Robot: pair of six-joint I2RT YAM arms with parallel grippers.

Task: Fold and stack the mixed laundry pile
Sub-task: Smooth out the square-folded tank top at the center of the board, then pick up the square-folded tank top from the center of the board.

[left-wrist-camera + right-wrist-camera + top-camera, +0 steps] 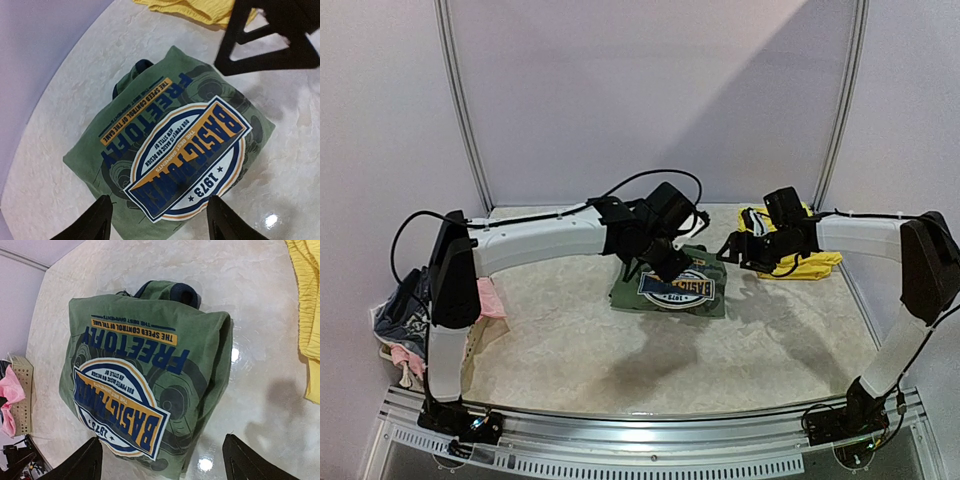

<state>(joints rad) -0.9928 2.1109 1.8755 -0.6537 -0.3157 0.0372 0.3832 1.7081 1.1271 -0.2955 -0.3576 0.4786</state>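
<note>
Left end effector [160, 207] hangs open over olive-green top [170, 145], right end effector open beside it.

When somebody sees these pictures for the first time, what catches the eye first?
The folded olive-green top with its large blue, orange and white badge print lies mid-table, below the open left gripper and beside the open right gripper. The yellow garment lies behind it to the right; at the left edge are the mesh basket and a pink piece.

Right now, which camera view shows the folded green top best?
The right wrist view: nearly the whole green top, unobstructed, print readable. The left wrist view cuts off one edge; the top external view shows it small, partly behind the left gripper.
</note>
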